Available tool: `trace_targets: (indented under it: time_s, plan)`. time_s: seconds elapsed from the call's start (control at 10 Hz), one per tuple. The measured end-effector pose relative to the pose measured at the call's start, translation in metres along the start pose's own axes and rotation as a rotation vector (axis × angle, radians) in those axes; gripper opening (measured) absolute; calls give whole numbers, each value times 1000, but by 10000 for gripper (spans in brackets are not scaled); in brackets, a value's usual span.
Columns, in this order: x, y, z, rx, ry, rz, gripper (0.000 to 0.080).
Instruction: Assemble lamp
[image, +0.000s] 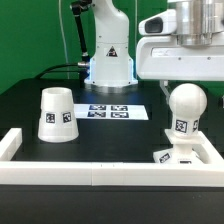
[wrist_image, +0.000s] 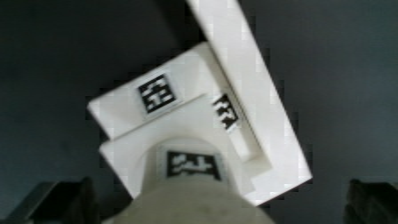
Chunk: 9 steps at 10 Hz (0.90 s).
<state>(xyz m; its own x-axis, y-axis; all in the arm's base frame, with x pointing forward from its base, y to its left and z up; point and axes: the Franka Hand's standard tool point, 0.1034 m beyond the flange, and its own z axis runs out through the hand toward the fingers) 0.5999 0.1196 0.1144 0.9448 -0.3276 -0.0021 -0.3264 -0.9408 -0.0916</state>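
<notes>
The white ball-headed bulb (image: 185, 115) stands upright on the flat square base (image: 196, 157) at the exterior view's right, by the corner of the rail. The cup-like shade (image: 56, 113) stands alone, wide end down, at the exterior view's left. My gripper (image: 185, 86) hangs just above the bulb's head, open. In the wrist view the bulb (wrist_image: 199, 185) fills the middle between my two dark fingers (wrist_image: 63, 200), the left one close beside it, the right one well apart from it. The base (wrist_image: 157, 98) lies beyond it.
The marker board (image: 110, 111) lies flat at the table's middle. The long white border rail (image: 100, 172) runs along the front and turns up both sides; it also shows in the wrist view (wrist_image: 240, 60). The robot's pedestal (image: 108, 60) stands at the back.
</notes>
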Motion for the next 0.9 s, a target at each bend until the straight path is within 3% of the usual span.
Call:
trace_targets:
  time_s: [0.5,0.9]
  plan:
    - [7,3,-6,-8,15,-498,698]
    - [10,14,-5,-15,4,-679,698]
